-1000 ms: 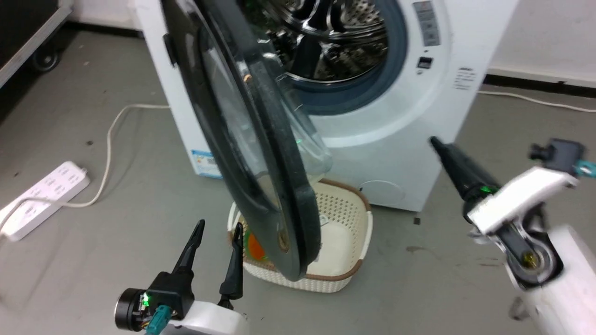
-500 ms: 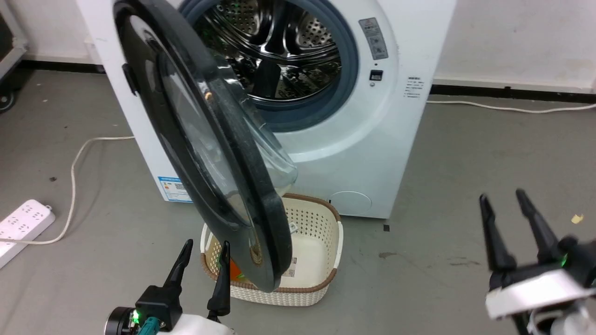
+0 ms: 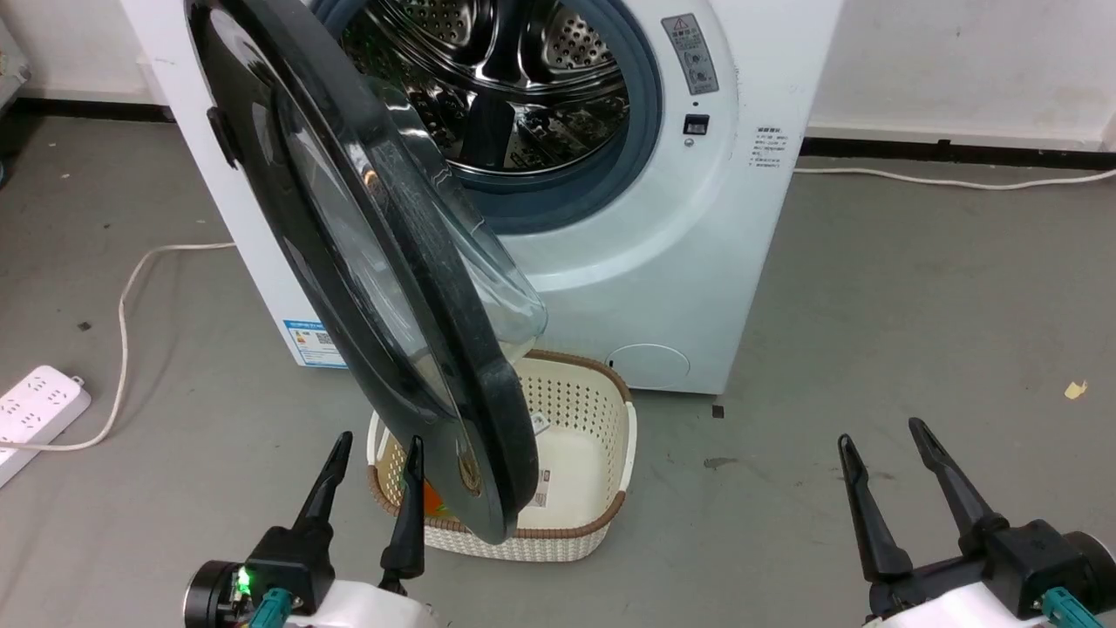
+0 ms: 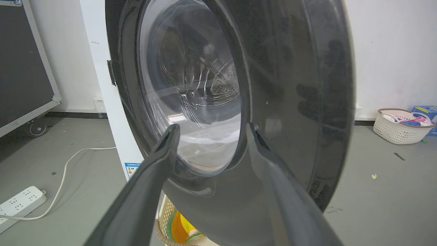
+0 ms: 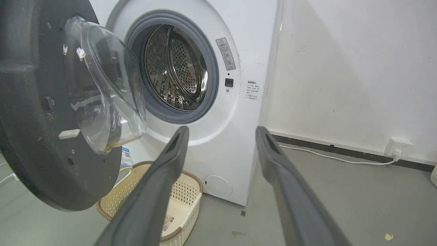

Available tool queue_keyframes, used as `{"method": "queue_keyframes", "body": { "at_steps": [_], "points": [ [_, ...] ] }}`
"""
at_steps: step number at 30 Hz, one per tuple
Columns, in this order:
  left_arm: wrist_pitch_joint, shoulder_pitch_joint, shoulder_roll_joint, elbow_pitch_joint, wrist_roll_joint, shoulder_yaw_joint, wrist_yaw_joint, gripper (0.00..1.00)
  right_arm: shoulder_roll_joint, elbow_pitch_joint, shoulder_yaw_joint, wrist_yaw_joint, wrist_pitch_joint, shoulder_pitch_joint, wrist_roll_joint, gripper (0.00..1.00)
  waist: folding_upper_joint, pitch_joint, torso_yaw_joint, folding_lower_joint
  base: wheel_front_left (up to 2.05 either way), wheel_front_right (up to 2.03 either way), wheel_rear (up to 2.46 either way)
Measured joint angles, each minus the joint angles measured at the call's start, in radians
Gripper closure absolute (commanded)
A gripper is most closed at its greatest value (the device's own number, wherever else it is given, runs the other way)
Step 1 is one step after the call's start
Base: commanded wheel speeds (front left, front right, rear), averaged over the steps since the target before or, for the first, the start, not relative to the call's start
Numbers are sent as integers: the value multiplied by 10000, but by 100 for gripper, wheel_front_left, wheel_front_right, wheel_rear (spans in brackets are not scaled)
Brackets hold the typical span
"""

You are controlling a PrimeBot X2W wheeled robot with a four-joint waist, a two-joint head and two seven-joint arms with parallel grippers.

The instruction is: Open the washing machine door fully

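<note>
The white washing machine (image 3: 697,262) stands ahead with its steel drum (image 3: 506,78) exposed. Its washing machine door (image 3: 440,301) is swung out toward me, nearly edge-on in the head view, hinged at the machine's left. My left gripper (image 3: 378,445) is open at the lower left, just short of the door's bottom rim. In the left wrist view, the left gripper (image 4: 212,128) faces the door's (image 4: 293,102) glossy outer face. My right gripper (image 3: 881,433) is open at the lower right, well clear of the machine. The right gripper (image 5: 222,130) looks at the door's (image 5: 34,130) inner side with its glass bowl.
A cream perforated basket (image 3: 580,414) sits on the floor under the door's lower edge. A white power strip (image 3: 35,410) and cable lie at the left. A second basket (image 4: 399,124) stands by the far wall. A wall socket (image 5: 397,145) and cord run along the right wall.
The head camera has shifted. My right arm came down from a raised, sideways pose to the lower right, fingers pointing up. The left gripper and the door stand much as before.
</note>
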Motion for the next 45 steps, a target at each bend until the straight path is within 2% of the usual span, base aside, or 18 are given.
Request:
{"method": "queue_keyframes", "body": {
  "at_steps": [3, 4, 5, 6, 11, 19, 20, 21, 24, 29, 37, 45],
  "points": [
    [0, -34, -2, -104, 40, -15, 19, 0, 23, 15, -59, 0, -2, -2, 4, 0, 0, 21, -23, 0, 0, 0, 0],
    [0, -37, 0, -115, 96, -25, 19, 51, 27, 27, -82, 0, 0, -4, 6, 0, 0, 24, -32, 0, 0, 0, 0],
    [0, -37, -2, -115, 113, -42, 15, 92, 31, 40, -104, 0, 0, -7, 8, 0, 0, 29, -42, -1, 0, 0, 0],
    [0, -37, -2, -115, 148, -54, 12, 100, 35, 58, -119, 0, 0, -11, 21, 0, 0, 33, -52, 0, 0, 0, 0],
    [0, -68, -6, -512, 100, 82, 17, 100, 42, 92, -151, 0, -2, -33, 311, 0, 0, 48, -105, 0, 0, 0, 0],
    [-2, -856, -4, -3037, -213, 399, 472, 100, 52, 96, -173, 0, -2, -74, 468, 0, 0, 91, -145, -1, 0, 0, 0],
    [-2, -856, -4, -3037, -213, 399, 472, 100, 52, 96, -173, 0, -2, -74, 468, 0, 0, 91, -145, -1, 0, 0, 0],
    [-4, -1224, -2, -3591, -288, 249, 529, 100, 54, 98, -190, 0, 0, -78, 552, 0, 0, 92, -147, -1, 0, 0, 0],
    [-12, -1647, -2, -3894, -280, -270, 531, 100, 54, 119, -173, 0, -2, -81, 571, 0, 0, 77, -169, -1, 0, 0, 0],
    [105, -1726, -10, -3080, -573, -1358, 788, 100, 58, 221, -90, 0, -2, -102, 692, 0, 0, 45, -296, -1, 0, 0, 0],
    [884, -1714, -19, -1574, -1108, -3024, 686, 100, 59, 261, -100, 0, -2, -106, 838, 0, 0, 172, -388, -1, 0, 0, 0],
    [1103, -1732, -15, 545, -1383, -3310, 815, 100, 61, 278, -40, 0, -2, -172, 976, 0, 0, 408, -395, -1, 0, 0, 0]
  ]
}}
